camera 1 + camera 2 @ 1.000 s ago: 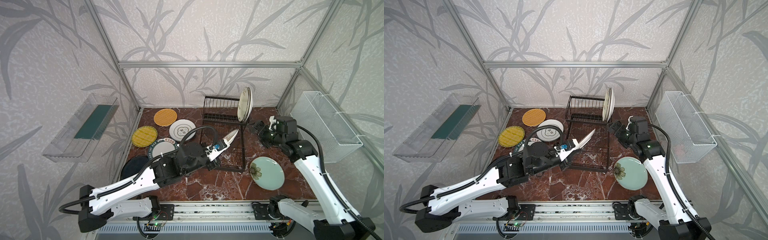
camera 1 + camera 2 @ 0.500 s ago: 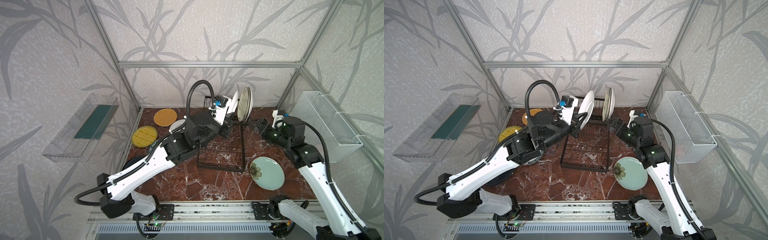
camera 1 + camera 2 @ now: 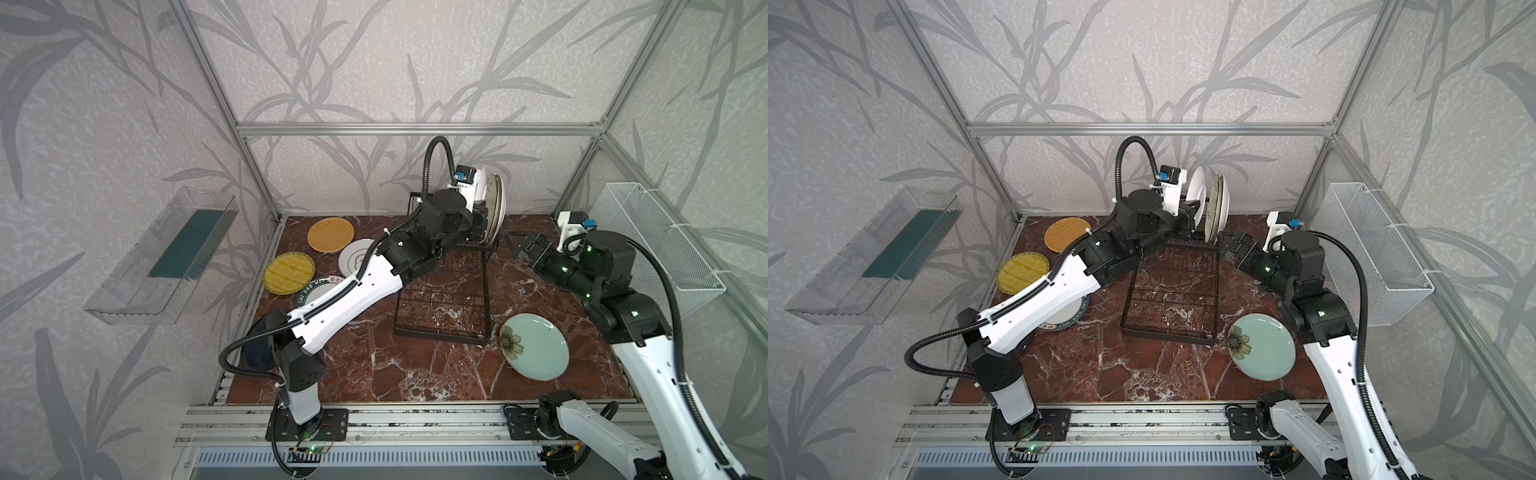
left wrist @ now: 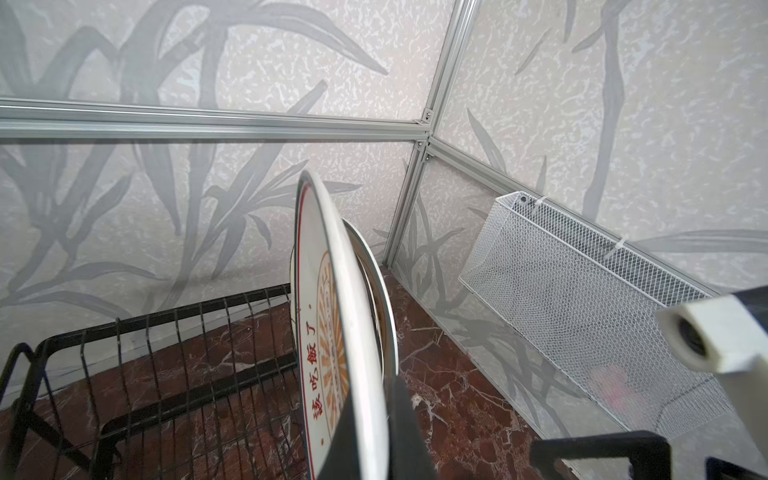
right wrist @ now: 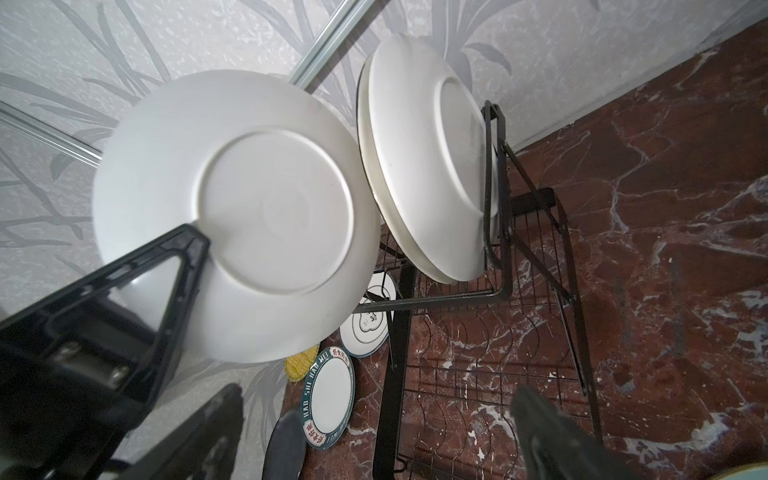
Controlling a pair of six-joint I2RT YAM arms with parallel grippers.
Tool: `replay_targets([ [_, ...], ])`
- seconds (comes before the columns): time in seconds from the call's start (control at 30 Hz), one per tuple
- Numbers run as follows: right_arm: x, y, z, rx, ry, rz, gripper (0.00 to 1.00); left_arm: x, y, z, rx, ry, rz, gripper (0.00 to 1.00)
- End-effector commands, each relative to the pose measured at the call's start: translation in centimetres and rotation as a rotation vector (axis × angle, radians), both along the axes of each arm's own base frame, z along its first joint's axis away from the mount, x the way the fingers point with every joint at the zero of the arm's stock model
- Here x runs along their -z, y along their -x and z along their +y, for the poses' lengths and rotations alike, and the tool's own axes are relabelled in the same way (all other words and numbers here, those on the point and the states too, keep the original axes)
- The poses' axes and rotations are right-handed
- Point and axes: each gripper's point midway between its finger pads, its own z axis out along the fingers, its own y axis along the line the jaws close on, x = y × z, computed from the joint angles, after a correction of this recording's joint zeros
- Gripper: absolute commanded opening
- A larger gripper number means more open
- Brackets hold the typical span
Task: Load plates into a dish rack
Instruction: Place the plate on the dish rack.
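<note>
Two upright cream plates (image 3: 497,205) fill the right end of the slot row of the black wire dish rack (image 3: 442,291); just left of them, the left claw (image 3: 1192,214) clamps a white round plate (image 3: 1196,190) on edge. Slots further left and the grid base lie free. The spread right claw (image 3: 524,246) crowds the rack's right side.

The scene is lit brightly and evenly; only faint shadows are cast beneath the dish rack (image 3: 449,291). Wrist-view foregrounds are rendered blurred, straight edges bent.

Black plate (image 3: 254,351), mostly hidden (under left arm (image 3: 353,291))
</note>
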Motion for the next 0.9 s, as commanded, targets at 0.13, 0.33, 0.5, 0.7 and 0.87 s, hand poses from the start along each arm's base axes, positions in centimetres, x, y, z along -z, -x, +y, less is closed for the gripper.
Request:
replay_targets([
  [0.13,-1.7,1.8,0.0,-0.037,0.054,-0.066,0.99,-2.0,-2.1,-1.2,-0.023,0.082,-0.02,0.0],
  [0.33,-2.0,2.7,-0.2,-0.043,0.071,-0.09,0.99,-0.2,-4.5,-1.9,-0.055,0.062,0.01,0.0],
  [0.5,-1.9,2.8,-0.2,-0.048,0.07,-0.085,0.99,1.5,-5.8,-2.5,-0.075,0.041,0.034,0.0],
  [0.7,-1.7,2.8,0.0,-0.056,0.068,-0.079,0.99,3.1,-6.7,-3.0,-0.091,0.026,0.061,0.0],
  [0.87,-1.7,2.7,0.0,-0.058,0.068,-0.075,0.99,3.8,-7.2,-3.3,-0.101,0.018,0.067,0.0],
])
